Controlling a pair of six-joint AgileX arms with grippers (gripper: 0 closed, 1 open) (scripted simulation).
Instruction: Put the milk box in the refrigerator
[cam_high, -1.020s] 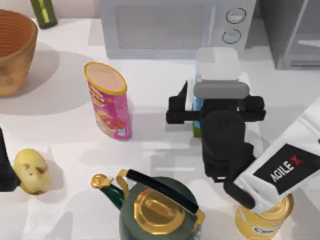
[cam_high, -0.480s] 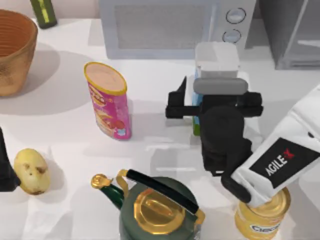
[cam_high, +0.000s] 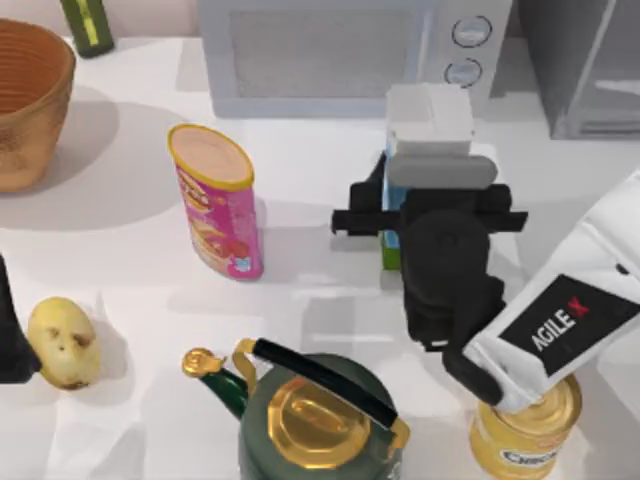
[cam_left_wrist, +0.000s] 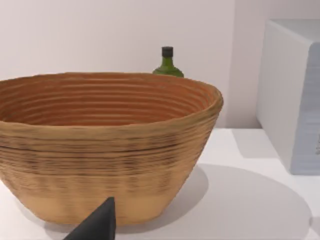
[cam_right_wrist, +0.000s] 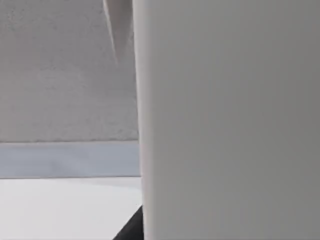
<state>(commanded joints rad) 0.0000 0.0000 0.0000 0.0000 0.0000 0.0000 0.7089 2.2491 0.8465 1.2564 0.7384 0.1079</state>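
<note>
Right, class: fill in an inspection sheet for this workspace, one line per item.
Surface: white table.
Job's things: milk box upright, in front of the microwave; refrigerator at far right.
Clutter: pink can, kettle, potato, basket, green bottle, yellow tin.
Grippers: right claw at the milk box; left arm parked at left edge.
Cables: nothing seen.
Surroundings: plain wall.
</note>
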